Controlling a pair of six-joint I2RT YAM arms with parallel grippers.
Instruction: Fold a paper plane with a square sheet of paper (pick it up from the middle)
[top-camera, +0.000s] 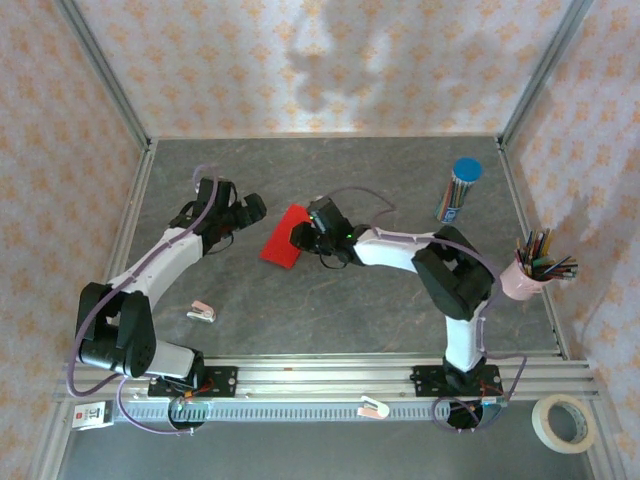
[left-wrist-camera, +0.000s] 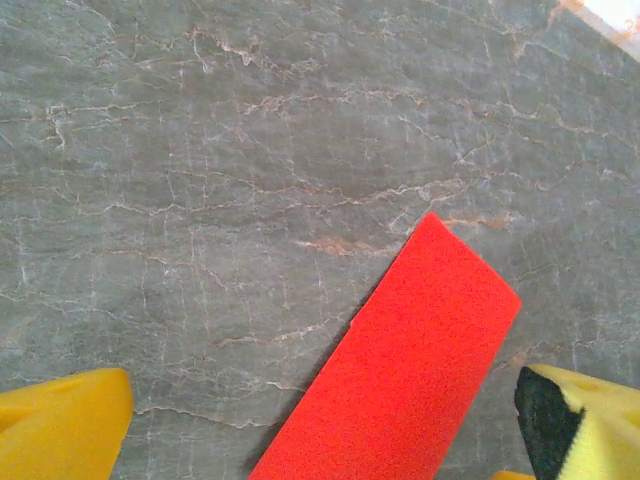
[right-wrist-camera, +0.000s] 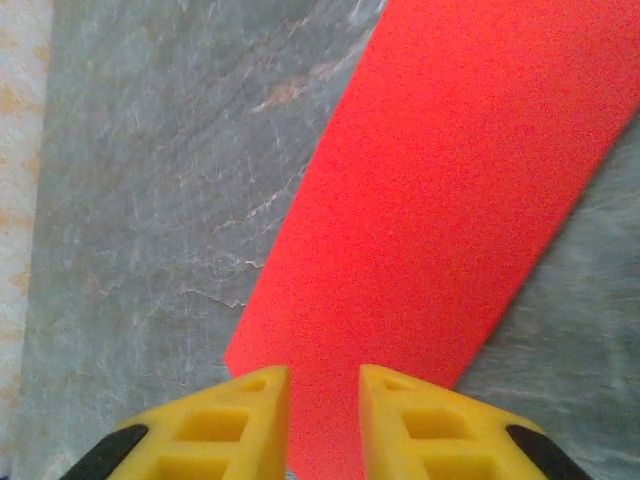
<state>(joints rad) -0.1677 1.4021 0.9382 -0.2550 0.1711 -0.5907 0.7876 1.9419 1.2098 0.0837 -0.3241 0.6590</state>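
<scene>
The square sheet of paper is bright red and lies mid-table as a long rectangle, flat on the grey surface; no paper plane is in view. My left gripper hangs just left of it, wide open, with the sheet's end between its yellow fingers and untouched. My right gripper is at the sheet's right end. In the right wrist view its jaws stand narrow around the near edge of the sheet, with a gap of red showing between the fingertips.
A blue-capped tube of coloured pencils stands at the back right. A pink cup of pencils sits by the right wall. A small stapler-like item lies front left, and a tape roll lies off the table's front right.
</scene>
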